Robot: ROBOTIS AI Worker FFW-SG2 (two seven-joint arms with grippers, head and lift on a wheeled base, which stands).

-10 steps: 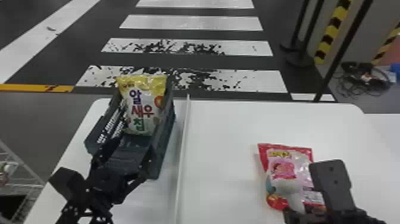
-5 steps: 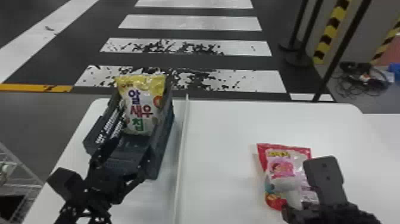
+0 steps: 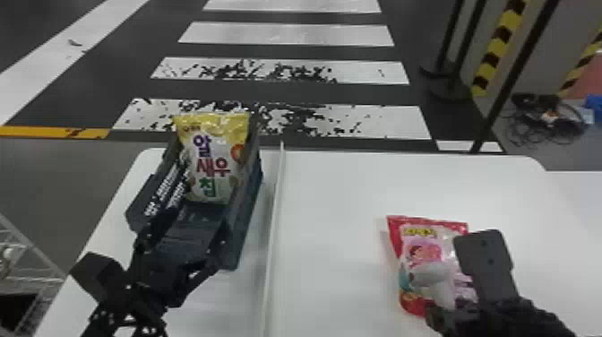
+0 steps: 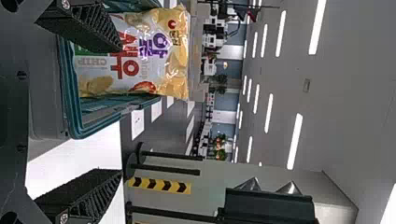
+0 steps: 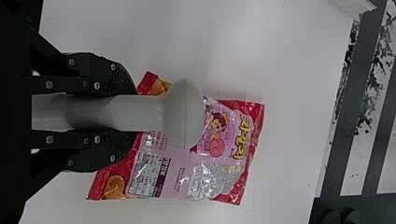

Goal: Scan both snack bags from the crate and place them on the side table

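Observation:
The open left gripper point(image 3: 179, 257) is at the near end of the dark crate point(image 3: 244, 215), where a yellow-and-white snack bag point(image 3: 215, 157) stands at the far end. Seen in the left wrist view, the left gripper point(image 4: 119, 111) has its fingers wide apart; one overlaps the yellow bag point(image 4: 154, 56), and nothing is held. My right gripper point(image 3: 441, 316) is over the table beside the red-and-pink snack bag point(image 3: 423, 253), which lies flat. In the right wrist view, the right gripper point(image 5: 126, 113) is shut on the grey scanner point(image 5: 182, 114), its head above the pink bag point(image 5: 224, 135).
A thin white divider point(image 3: 273, 233) runs along the white table point(image 3: 331, 192) between the crate and the pink bag. Black posts and yellow-black striped barriers point(image 3: 499, 45) stand beyond the table at the right, with cables on the floor. A wire rack point(image 3: 27, 255) is at the lower left.
My right gripper has shifted slightly left and away from me over the pink bag, carrying the scanner. The left gripper and both bags have hardly moved.

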